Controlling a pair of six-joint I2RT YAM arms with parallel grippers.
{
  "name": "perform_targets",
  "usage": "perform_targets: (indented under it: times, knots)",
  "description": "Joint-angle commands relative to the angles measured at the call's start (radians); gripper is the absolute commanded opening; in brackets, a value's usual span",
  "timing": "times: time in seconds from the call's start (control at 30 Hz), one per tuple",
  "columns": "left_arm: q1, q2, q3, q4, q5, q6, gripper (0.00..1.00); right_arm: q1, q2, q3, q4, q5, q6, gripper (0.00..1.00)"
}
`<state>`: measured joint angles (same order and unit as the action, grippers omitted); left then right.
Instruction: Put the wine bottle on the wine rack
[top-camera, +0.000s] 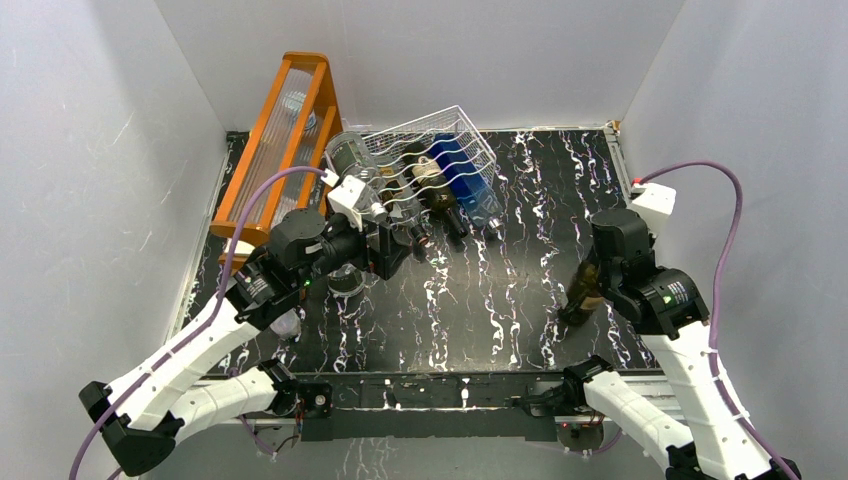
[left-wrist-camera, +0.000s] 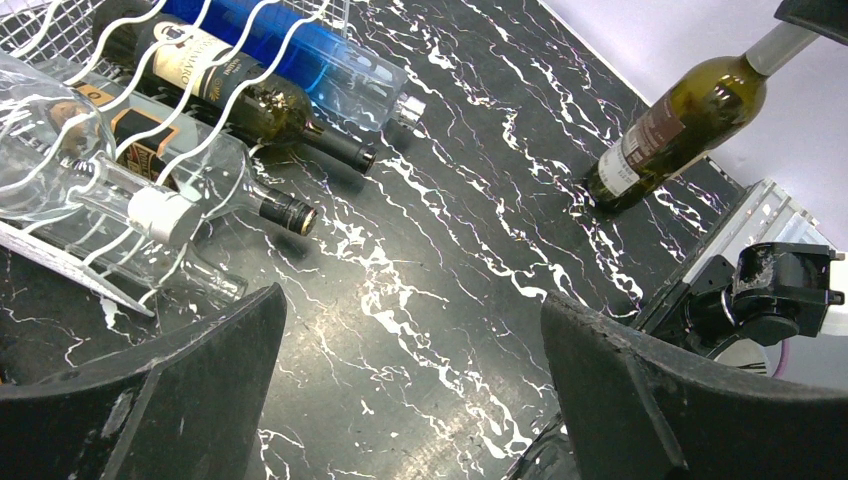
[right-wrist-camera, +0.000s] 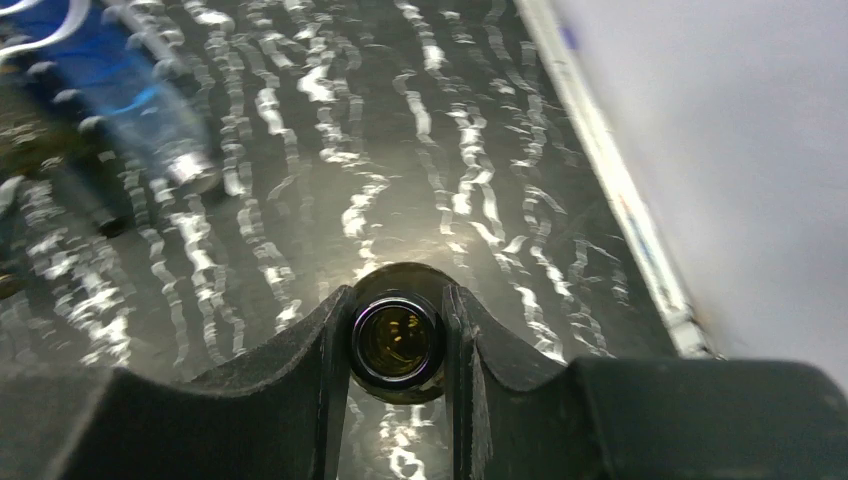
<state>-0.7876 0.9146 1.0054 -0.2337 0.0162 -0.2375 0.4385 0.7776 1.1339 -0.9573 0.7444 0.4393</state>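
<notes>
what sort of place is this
Probably a robot lab test cell: plain white walls box in a black marbled table, two robot arms stand bolted at its near edge, with a wire wine rack staged on it.

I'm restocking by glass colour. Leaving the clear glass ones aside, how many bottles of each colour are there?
Blue: 1, the blue bottle in the wire rack.
Dark brown: 1, the labelled bottle beside it.
Olive green: 1, the upright bottle, neck gripped by the right hand.
Total: 3. The black-necked bottle is left out; its glass colour is unclear.
</notes>
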Motion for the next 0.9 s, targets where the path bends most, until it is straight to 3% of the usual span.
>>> perform_targets:
  times: [0.0,0.37,0.57,0.87]
  knots:
    - [0.002,0.001,-0.034,0.083,0.029,-0.024,0.98,0.002,0.028,0.038,0.143,-0.337,-0.066,0.0]
    - [0.001,0.07,-0.148,0.359,0.221,0.033,0.98,0.002,0.081,0.045,0.28,-0.736,-0.108,0.0]
    - [-0.001,0.194,-0.207,0.651,0.314,0.031,0.98,0.002,0.097,0.032,0.336,-0.85,-0.082,0.0]
    - [-0.022,0.324,-0.244,0.753,0.503,0.09,0.98,0.002,0.128,0.061,0.397,-0.983,-0.024,0.0]
